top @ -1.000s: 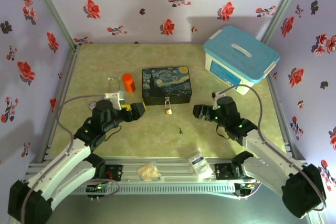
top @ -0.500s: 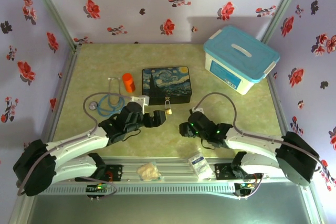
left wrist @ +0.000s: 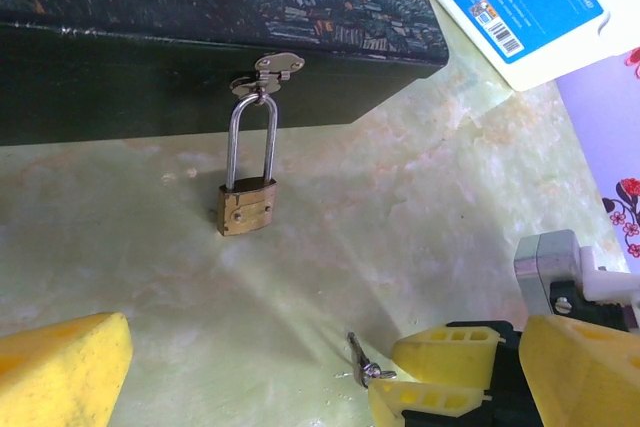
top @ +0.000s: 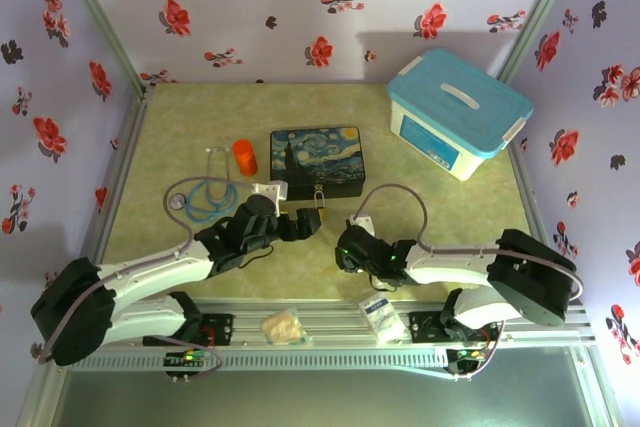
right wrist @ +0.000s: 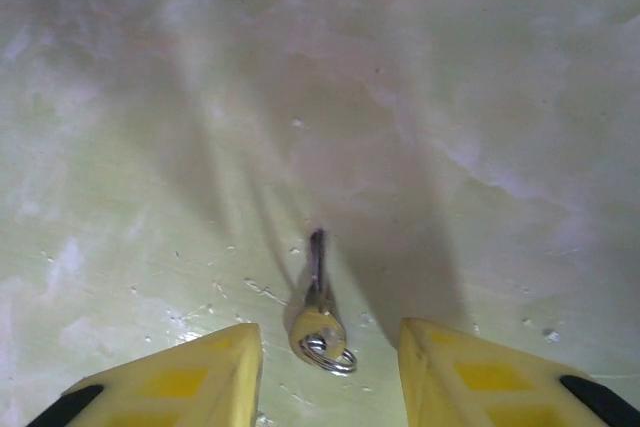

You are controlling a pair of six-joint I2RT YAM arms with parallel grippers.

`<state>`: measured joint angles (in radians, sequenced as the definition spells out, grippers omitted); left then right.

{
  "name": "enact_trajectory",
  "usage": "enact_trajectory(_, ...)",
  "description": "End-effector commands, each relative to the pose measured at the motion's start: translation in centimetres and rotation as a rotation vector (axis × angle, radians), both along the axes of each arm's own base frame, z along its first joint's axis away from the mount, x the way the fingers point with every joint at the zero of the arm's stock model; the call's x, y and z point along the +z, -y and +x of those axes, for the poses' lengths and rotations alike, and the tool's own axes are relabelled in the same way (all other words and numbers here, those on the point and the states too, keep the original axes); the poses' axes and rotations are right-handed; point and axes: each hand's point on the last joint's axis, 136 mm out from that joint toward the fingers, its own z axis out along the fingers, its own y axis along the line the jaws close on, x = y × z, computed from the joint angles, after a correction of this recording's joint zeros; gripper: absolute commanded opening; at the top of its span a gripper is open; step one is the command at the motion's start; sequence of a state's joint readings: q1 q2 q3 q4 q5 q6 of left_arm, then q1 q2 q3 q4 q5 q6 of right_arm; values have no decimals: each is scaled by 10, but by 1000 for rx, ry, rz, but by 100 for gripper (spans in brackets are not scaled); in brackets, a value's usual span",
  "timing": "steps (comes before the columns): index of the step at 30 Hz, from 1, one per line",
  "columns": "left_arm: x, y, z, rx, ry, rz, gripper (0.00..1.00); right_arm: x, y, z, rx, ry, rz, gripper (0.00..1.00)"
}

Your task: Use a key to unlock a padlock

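Observation:
The small brass padlock (left wrist: 247,207) hangs by its silver shackle from the hasp of the painted box (left wrist: 150,7), its body resting on the table. The thin dark key (right wrist: 318,292) with a small ring lies flat on the table. My right gripper (right wrist: 330,352) is open and low over it, a yellow finger on either side of the key's head, not touching it. The left wrist view has the key (left wrist: 358,357) just off the right gripper's fingertips (left wrist: 440,347). My left gripper (left wrist: 325,377) is open, short of the padlock, holding nothing. From above, the left gripper (top: 305,223) and right gripper (top: 345,247) sit close together before the box (top: 318,160).
A white bin with a blue lid (top: 458,112) stands at the back right. An orange cylinder (top: 244,156) and a stethoscope (top: 200,195) lie left of the box. Two small packets (top: 283,325) (top: 380,312) rest on the front rail.
Both arms have stretched in toward the centre. The left gripper has moved right toward the padlock. The right gripper has moved left and down over the key.

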<state>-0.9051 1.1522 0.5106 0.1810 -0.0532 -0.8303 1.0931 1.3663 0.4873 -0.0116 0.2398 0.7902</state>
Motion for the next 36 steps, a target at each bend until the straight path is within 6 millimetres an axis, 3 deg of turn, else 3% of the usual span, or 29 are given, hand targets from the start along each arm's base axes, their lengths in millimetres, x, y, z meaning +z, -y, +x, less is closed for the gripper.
enact_trajectory(1, -3, 0, 3, 24, -1, 5, 100, 5, -5, 5, -19, 38, -17, 35)
enact_trajectory(15, -10, -1, 4, 36, -13, 9, 100, -23, 18, 0, -72, -6, -208, 25)
enact_trajectory(19, -13, -1, 4, 37, -17, 13, 100, -25, 24, 1, -101, 1, -218, 0)
enact_trajectory(30, -22, 10, 4, 1, -35, 13, 99, -10, 26, 2, 13, 11, -44, 0)
enact_trajectory(36, -27, 27, 0, -30, -70, -36, 88, 6, 30, 8, 11, 33, 47, 0)
